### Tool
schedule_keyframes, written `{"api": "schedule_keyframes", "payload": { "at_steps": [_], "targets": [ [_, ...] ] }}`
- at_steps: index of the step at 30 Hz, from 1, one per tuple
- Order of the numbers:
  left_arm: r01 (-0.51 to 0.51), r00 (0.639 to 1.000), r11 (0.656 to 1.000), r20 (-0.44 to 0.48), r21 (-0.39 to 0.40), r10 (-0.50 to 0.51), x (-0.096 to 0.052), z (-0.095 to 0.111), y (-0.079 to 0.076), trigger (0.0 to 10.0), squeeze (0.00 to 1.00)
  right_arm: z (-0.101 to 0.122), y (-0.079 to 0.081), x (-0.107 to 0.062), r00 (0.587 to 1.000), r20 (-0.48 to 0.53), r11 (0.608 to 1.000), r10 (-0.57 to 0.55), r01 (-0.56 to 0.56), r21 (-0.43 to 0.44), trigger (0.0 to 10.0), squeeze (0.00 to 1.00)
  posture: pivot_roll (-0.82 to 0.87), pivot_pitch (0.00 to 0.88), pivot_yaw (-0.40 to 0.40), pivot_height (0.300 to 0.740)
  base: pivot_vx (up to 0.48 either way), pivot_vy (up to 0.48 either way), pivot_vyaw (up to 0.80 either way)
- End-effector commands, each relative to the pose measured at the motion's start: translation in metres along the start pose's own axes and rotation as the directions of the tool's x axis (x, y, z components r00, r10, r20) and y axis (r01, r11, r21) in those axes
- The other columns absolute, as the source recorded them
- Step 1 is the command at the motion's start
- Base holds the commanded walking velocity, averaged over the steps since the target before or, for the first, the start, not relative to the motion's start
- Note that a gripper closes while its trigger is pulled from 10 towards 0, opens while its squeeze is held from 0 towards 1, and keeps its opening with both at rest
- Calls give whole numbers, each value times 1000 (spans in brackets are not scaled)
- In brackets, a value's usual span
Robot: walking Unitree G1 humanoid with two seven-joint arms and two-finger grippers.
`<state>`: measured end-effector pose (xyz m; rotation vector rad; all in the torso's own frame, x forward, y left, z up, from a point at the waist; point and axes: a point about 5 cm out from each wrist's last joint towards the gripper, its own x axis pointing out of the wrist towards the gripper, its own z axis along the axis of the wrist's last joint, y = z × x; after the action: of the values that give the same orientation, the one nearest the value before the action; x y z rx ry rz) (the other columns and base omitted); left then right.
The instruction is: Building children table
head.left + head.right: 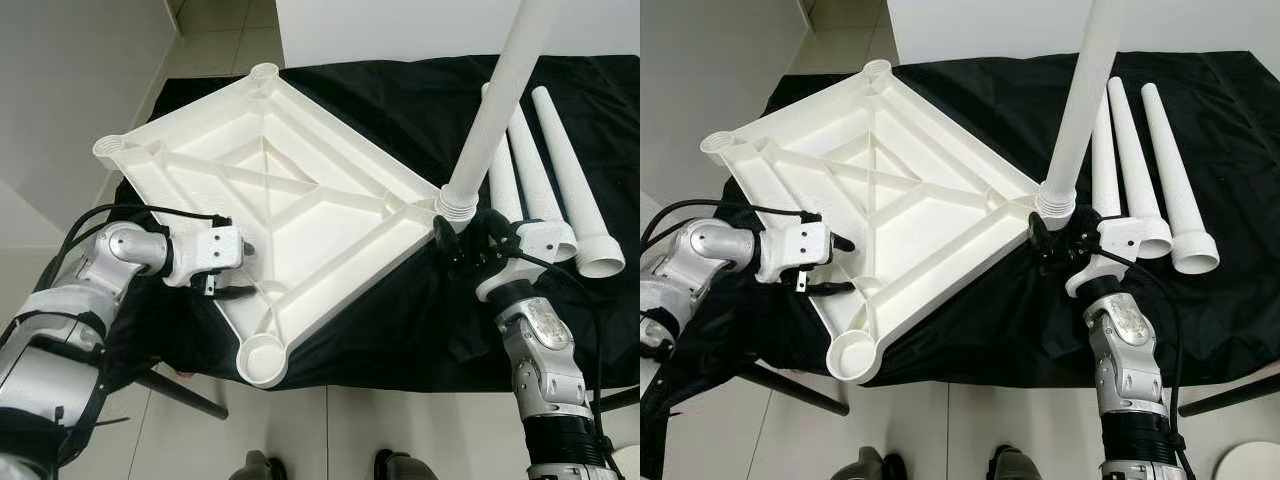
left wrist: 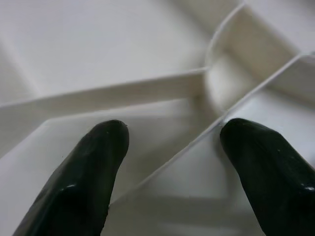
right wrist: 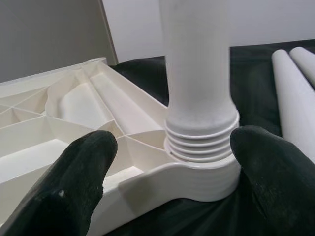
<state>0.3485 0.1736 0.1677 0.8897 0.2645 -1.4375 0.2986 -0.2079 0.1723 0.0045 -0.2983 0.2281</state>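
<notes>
The right gripper (image 3: 167,162) is spread around the upright white plastic leg (image 1: 497,110) in the upturned white ribbed tabletop (image 1: 270,200); the left gripper (image 2: 172,162), parted, straddles a rib.

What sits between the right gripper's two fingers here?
The threaded base of the upright table leg, standing in the corner socket of the upturned tabletop. The right wrist view shows the right gripper with jaws open either side of it, not touching.
</notes>
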Motion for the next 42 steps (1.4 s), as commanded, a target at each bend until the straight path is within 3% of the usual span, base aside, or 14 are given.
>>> {"api": "schedule_keyframes", "payload": {
  "at_steps": [1, 3, 5, 17, 30, 32, 33, 34, 35, 36, 38, 39, 41, 42],
  "targets": [
    [158, 987, 977, -6, -145, -161, 4, -14, -15, 9843, 0, -2, 2, -2, 1000, -18, 1000, 10, -10, 5, 10000, 0, -106, 212, 127, 740, 0, 0, 0],
    [158, 987, 977, -6, -145, -161, 4, -14, -15, 9843, 0, -2, 2, -2, 1000, -18, 1000, 10, -10, 5, 10000, 0, -106, 212, 127, 740, 0, 0, 0],
    [201, 979, 959, 24, -200, -200, 2, -12, -12, 3098, 0, -2, 2, -2, 1000, -21, 1000, 11, -11, 3, 10000, 0, -112, 218, 126, 740, 0, 0, 0],
    [188, 981, 957, 80, -219, -175, 3, -4, -4, 2078, 0, 0, 2, -2, 1000, -25, 1000, 14, -14, -1, 10000, 0, -115, 228, 124, 740, 0, 0, 0],
    [-114, 936, 947, 287, -301, 203, 5, 7, 7, 0, 0, 1, 1, 0, 1000, -20, 1000, -1, 1, 5, 10000, 0, -117, 213, 117, 740, 0, 0, 0],
    [-128, 925, 947, 309, -294, 221, 8, 10, 7, 667, 0, 1, 2, 1, 1000, -19, 1000, 0, 0, 7, 10000, 0, -115, 211, 117, 740, 0, 0, 0],
    [-123, 917, 953, 335, -276, 215, 13, 16, 5, 8235, 0, 0, 3, 2, 1000, -18, 1000, 4, -4, 9, 10000, 0, -109, 207, 117, 740, 0, 0, 0],
    [-108, 911, 956, 358, -272, 204, 17, 21, 2, 10000, 0, 0, 4, 4, 1000, -17, 1000, 5, -5, 11, 10000, 0, -105, 205, 117, 740, 0, 0, 0],
    [-95, 908, 958, 371, -271, 195, 19, 25, 1, 10000, 0, 0, 4, 5, 1000, -16, 1000, 6, -6, 13, 10000, 0, -105, 205, 117, 740, 0, 0, 0],
    [-83, 902, 960, 390, -266, 187, 21, 28, -1, 10000, 361, 0, 5, 5, 1000, -14, 1000, 6, -6, 14, 10000, 0, -105, 203, 119, 740, 0, 0, 0],
    [-78, 897, 961, 401, -264, 183, 21, 30, -1, 10000, 361, 0, 5, 6, 1000, -13, 1000, 6, -6, 15, 10000, 0, -105, 203, 119, 740, 0, 0, 0],
    [-83, 893, 965, 411, -247, 182, 22, 35, -4, 10000, 1000, 0, 5, 7, 1000, -9, 1000, 6, -6, 16, 10000, 0, -103, 200, 122, 740, 0, 0, 0],
    [-83, 893, 965, 411, -247, 182, 22, 35, -4, 10000, 1000, 0, 5, 7, 1000, -9, 1000, 6, -6, 16, 10000, 0, -103, 200, 122, 740, 0, 0, 0],
    [-95, 886, 971, 426, -221, 184, 21, 42, -5, 10000, 514, 0, 6, 7, 1000, -7, 1000, 7, -7, 18, 10000, 0, -99, 197, 123, 740, 0, 0, 0]
  ]
}}
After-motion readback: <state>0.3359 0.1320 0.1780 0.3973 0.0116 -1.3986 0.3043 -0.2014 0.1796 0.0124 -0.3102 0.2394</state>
